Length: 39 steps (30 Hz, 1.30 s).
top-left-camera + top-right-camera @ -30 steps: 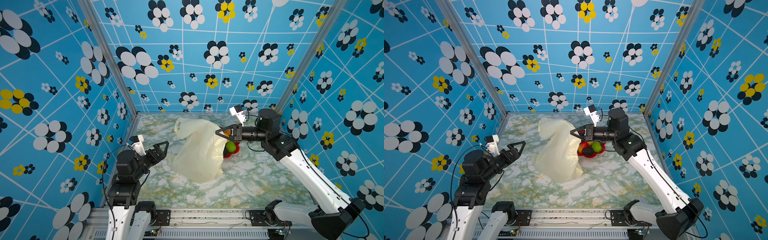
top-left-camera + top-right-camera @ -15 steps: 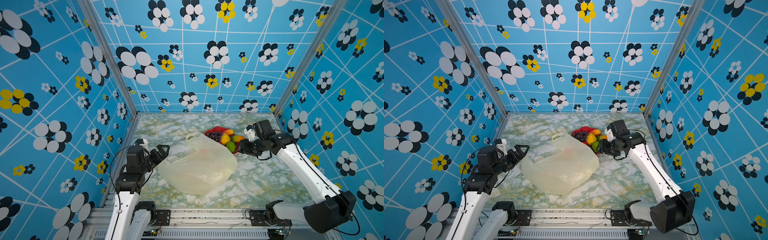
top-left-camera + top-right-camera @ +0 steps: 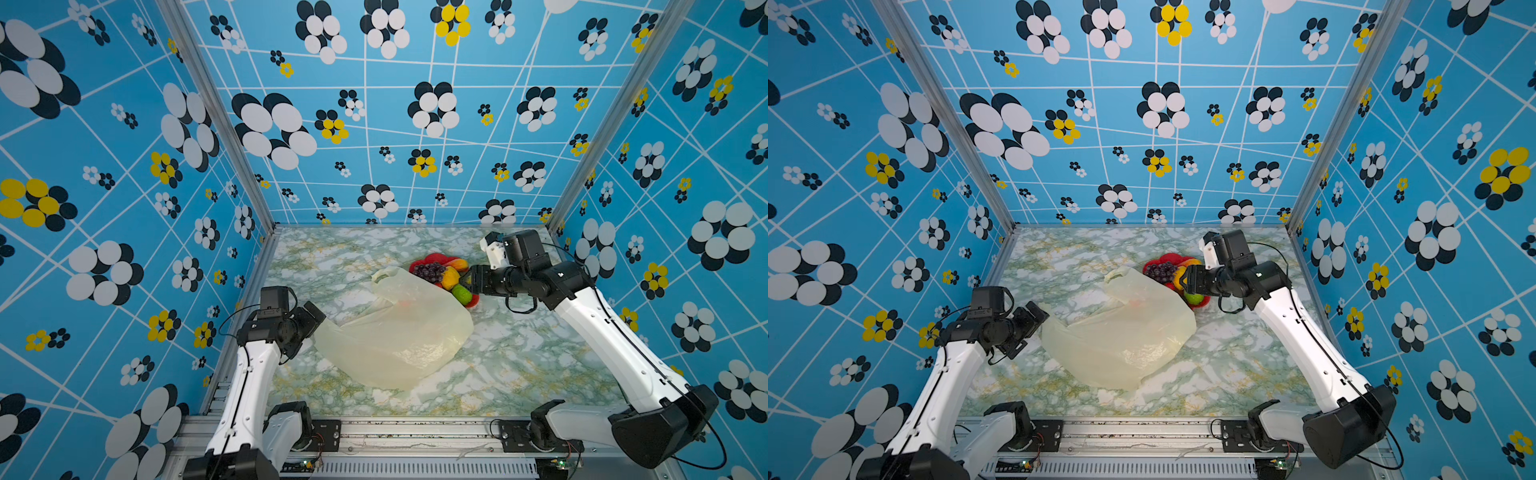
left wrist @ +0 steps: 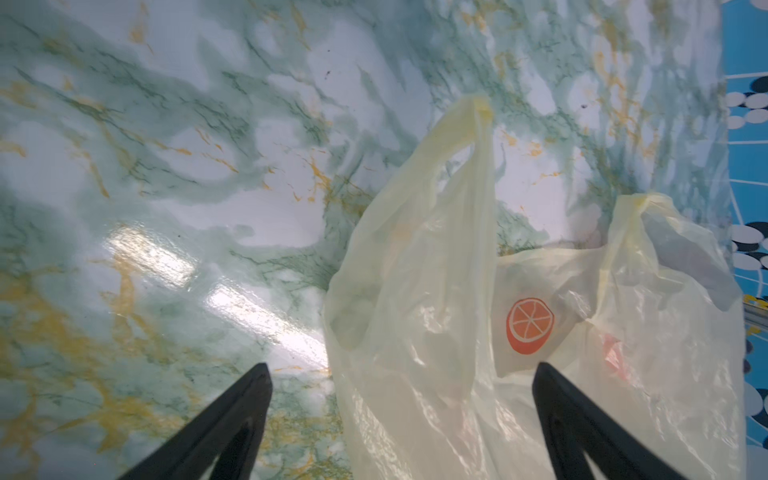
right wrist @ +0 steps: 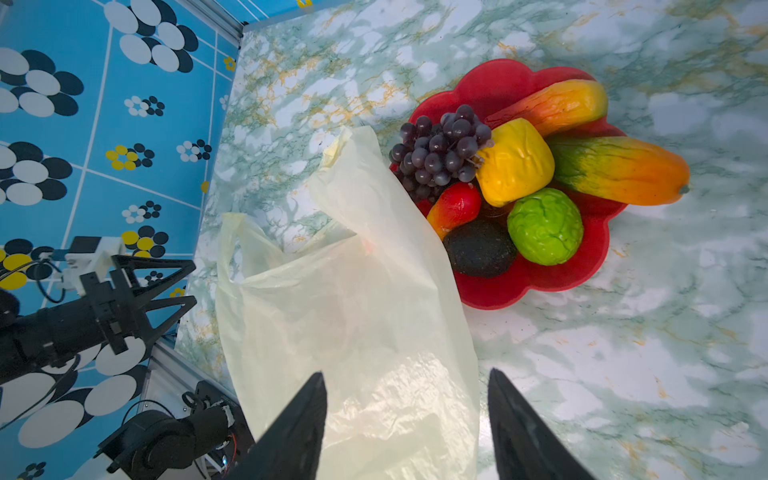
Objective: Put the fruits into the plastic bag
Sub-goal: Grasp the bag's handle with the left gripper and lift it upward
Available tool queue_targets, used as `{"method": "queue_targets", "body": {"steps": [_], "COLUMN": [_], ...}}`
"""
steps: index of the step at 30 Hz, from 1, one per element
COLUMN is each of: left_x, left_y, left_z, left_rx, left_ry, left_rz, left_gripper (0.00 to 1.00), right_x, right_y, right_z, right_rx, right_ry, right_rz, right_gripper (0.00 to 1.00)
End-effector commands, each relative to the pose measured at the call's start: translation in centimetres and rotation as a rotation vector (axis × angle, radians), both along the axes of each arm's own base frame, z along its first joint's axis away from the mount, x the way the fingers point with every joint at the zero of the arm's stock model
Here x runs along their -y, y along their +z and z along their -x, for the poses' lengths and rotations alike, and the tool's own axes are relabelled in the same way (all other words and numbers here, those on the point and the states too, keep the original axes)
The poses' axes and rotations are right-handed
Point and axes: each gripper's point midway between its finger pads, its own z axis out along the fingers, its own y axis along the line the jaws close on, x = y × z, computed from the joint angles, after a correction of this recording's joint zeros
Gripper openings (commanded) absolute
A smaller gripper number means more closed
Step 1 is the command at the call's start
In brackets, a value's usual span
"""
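Right wrist: plastic bag (image 5: 349,316) under open right hand (image 5: 405,411), nothing held.

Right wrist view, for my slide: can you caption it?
Open right tool above the limp plastic bag, beside the fruits piled on a red plate.

The bag (image 3: 395,332) lies mid-table (image 3: 519,374), one side over the plate (image 3: 432,259) rim. The plate, holding the fruits (image 3: 446,276), sits toward the far right corner.

Translucent cream plastic bag (image 5: 345,316) lying slack on marbled desk (image 5: 623,374), overlapping red flower-shaped plate (image 5: 519,291) holding toy fruits (image 5: 515,166); right tool (image 5: 405,415) hovering with jaws parted, empty.
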Motion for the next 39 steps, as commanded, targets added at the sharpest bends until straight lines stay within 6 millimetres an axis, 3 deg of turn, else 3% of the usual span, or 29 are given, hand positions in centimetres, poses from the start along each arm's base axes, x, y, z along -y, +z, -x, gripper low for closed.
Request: {"method": "queue_targets", "body": {"steps": [1, 7, 15, 17, 19, 22, 25, 27, 31, 34, 39], "left_x": [-0.7, -1.5, -1.5, -1.4, -1.3, -1.1, -1.0, -0.5, 0.5, 0.8, 4.1], "left_y": [0.2, -2.2, -5.1, -5.8, -5.9, -4.5, -1.0, 2.6, 12.4, 20.0, 31.5], "left_z": [-2.2, -5.9, -9.3, -9.7, -10.1, -10.6, -11.2, -11.8, -12.1, -10.8, -8.2], "left_rx": [0.006, -0.076, -0.126, -0.142, -0.143, -0.094, 0.003, 0.116, 0.387, 0.55, 0.911], "left_ry": [-0.007, -0.035, -0.069, -0.083, -0.095, -0.116, -0.14, -0.159, -0.184, -0.205, -0.299], "left_rz": [-0.006, 0.005, 0.048, 0.06, 0.07, 0.07, 0.05, 0.053, 0.039, -0.085, -0.13], "left_gripper": [0.99, 0.98, 0.73, 0.57, 0.3, 0.0, 0.0, 0.0, 0.0, 0.0, 0.0], "right_x": [-0.3, 0.1, -0.2, -0.3, -0.4, -0.6, -0.9, -1.2, -2.1, -3.2, -5.1], "right_y": [-0.3, -1.3, -1.2, -0.9, -0.6, 0.1, 0.6, 0.8, 2.6, 5.0, 8.2], "right_z": [0.3, 0.7, 0.4, 0.3, 0.2, 0.1, 0.1, 0.0, -0.2, -0.1, 0.6], "right_rx": [0.014, 0.008, 0.018, 0.022, 0.027, 0.039, 0.042, 0.037, 0.051, 0.091, 0.126], "right_ry": [0.012, 0.016, 0.016, 0.014, 0.012, 0.009, 0.01, 0.014, 0.02, 0.032, 0.079], "right_rz": [-0.014, 0.004, -0.01, -0.017, -0.025, -0.049, -0.073, -0.086, -0.118, -0.16, -0.233], "right_gripper": [0.64, 0.64, 0.64, 0.64, 0.64, 0.64, 0.63, 0.64, 0.63, 0.64, 0.64]}}
